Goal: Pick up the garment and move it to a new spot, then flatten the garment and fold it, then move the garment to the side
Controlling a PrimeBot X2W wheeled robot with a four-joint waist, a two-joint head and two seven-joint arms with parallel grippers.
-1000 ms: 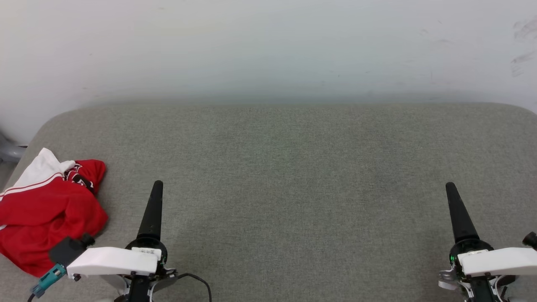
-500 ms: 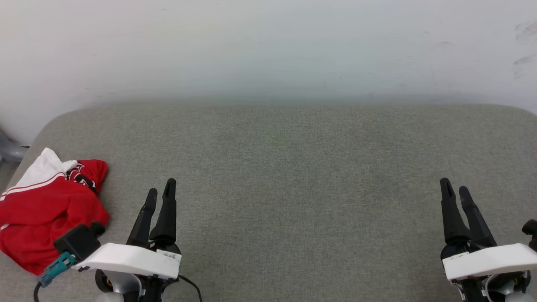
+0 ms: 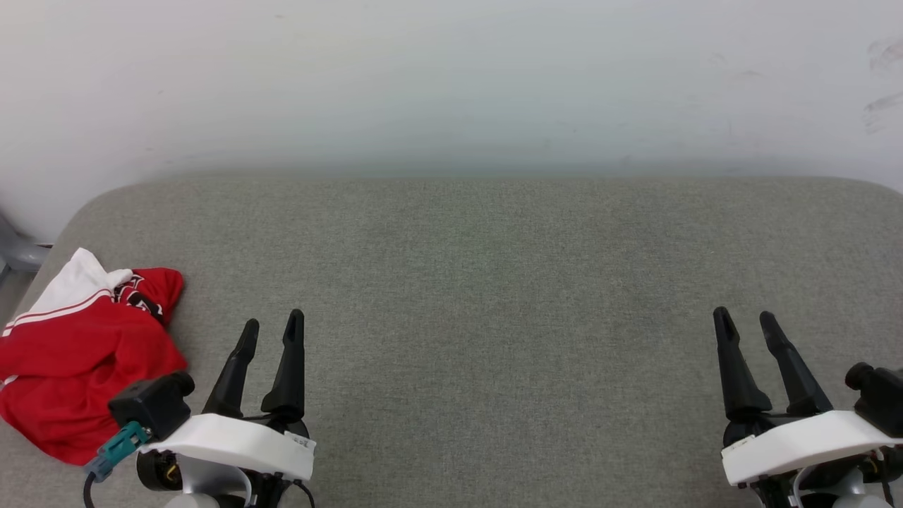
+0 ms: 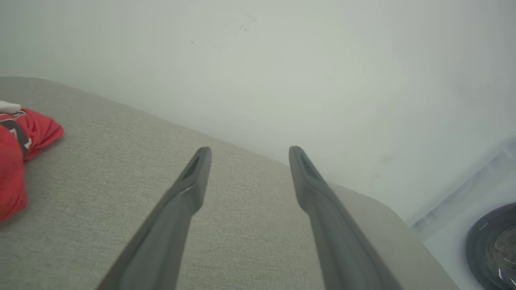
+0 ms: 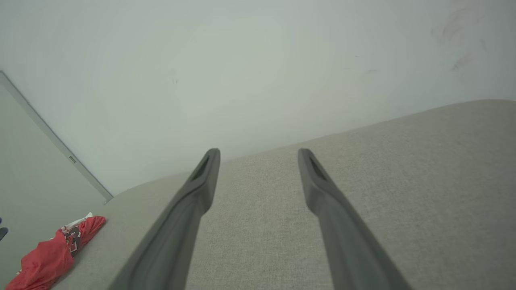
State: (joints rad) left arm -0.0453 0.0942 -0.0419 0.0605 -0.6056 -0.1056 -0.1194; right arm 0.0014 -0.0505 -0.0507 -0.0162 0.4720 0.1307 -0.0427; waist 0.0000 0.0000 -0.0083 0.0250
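Crumpled red garment (image 3: pixel 85 367), white sleeve at far side, at left end of grey surface (image 3: pixel 480 282), near left tool (image 3: pixel 274 319). Left tool and right tool (image 3: pixel 743 315) well apart, each with fingers spread, nothing held, pointing toward pale wall (image 3: pixel 451 85).

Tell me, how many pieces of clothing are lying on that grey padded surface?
1. The crumpled red garment with a white sleeve lies at the left edge of the grey surface, left of the left gripper. It is bunched, so anything beneath it would be hidden.
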